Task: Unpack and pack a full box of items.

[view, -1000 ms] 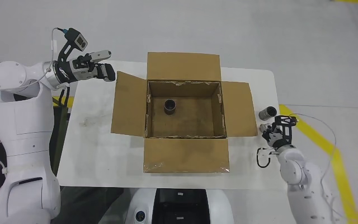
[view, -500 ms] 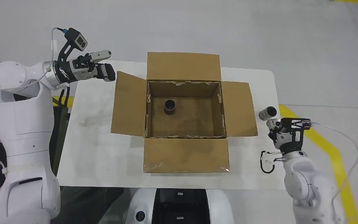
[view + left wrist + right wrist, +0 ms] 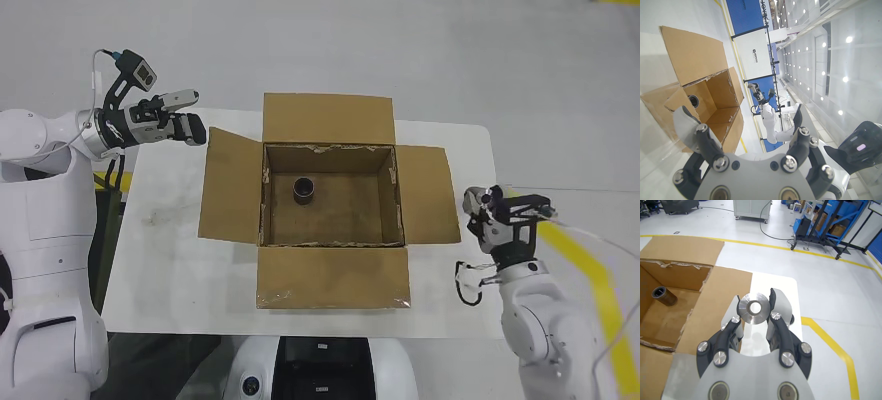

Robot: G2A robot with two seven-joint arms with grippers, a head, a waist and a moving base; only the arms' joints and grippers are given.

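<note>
Over the right edge of the tabletop (image 3: 160, 260), just outside the right flap (image 3: 430, 195) of the box (image 3: 330, 148): right hand (image 3: 755, 299) pinching a metal cylinder (image 3: 754, 308), fingers (image 3: 780, 306) pressed against its round sides. Seen end-on down the bore from the wrist, so long axis judged to run roughly in line with the hand's own reach, not across it. Held clear of the tabletop, by the look of it. To the robot's left from there, past the flap: the open box. Holds a second cylinder (image 3: 304, 189) on its floor, toward the far left part, standing upright on its end. Probably packing, then. Calls for a carry leftward over the flap and down onto the bare right half of the floor, well apart from the one inside. Worth minding the box's upright side on the way across. Near the far left corner of the tabletop, beyond the left flap (image 3: 232, 185): left hand (image 3: 192, 113), spread wide and empty, well apart from both cylinders. Plainly the right arm's job, being the nearer and the one loaded. Cannot tell whether the axis wants turning before release; set down on its side, likely to roll.
</note>
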